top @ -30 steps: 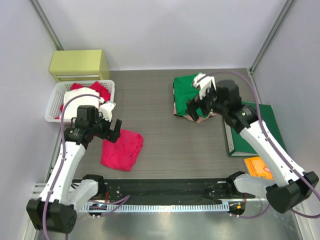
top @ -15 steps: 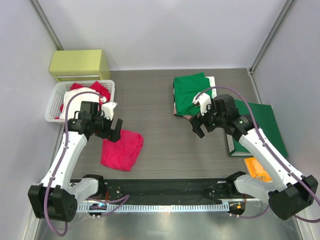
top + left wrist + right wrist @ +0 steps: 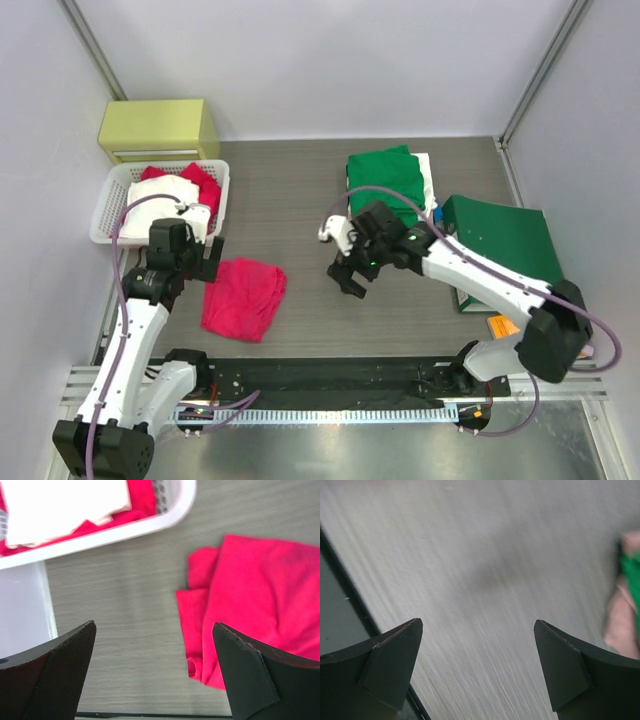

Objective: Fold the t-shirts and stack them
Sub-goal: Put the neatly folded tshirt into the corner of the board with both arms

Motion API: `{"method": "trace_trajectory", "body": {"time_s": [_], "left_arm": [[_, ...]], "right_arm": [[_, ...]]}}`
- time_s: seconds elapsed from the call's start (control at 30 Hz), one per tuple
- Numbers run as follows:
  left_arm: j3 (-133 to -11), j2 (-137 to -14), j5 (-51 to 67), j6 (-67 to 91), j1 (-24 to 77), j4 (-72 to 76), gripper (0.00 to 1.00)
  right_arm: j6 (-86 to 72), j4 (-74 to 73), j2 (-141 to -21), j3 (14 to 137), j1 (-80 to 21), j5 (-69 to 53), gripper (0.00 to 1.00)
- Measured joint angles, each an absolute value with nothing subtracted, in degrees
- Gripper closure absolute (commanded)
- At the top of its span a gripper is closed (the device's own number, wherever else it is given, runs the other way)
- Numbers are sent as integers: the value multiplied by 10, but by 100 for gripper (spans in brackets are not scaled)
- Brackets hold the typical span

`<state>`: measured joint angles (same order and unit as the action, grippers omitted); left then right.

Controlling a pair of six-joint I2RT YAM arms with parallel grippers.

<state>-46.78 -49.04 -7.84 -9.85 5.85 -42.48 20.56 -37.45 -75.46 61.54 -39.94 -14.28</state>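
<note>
You only get the folded green t-shirt (image 3: 385,178) whole from the top view; the right wrist shows just its edge over a pale pink one (image 3: 620,625). Right gripper (image 3: 350,275): jaws apart, empty, over the table (image 3: 290,200), near that stack but not touching. Left gripper (image 3: 154,625): jaws apart, folded red t-shirt (image 3: 255,595) just beside it, on one finger's side.

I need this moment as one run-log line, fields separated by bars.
left pincer: open, over table beside red shirt | right pincer: open, over table | green shirt: folded
</note>
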Motion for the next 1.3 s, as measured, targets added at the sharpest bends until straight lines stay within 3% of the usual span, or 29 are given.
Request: {"method": "trace_trajectory", "body": {"time_s": [0.17, 0.6, 0.9, 1.3], "left_arm": [[-468, -479, -112, -89, 46, -396, 0], [-512, -478, -177, -45, -54, -317, 0], [-513, -408, -247, -19, -64, -261, 0], [-513, -392, -250, -19, -84, -251, 0]], "right_arm": [[216, -360, -859, 674, -491, -142, 0], [223, -284, -1054, 885, -614, -145, 0], [218, -269, -1160, 925, -656, -149, 0], [217, -265, -1280, 1116, -663, -151, 0]]}}
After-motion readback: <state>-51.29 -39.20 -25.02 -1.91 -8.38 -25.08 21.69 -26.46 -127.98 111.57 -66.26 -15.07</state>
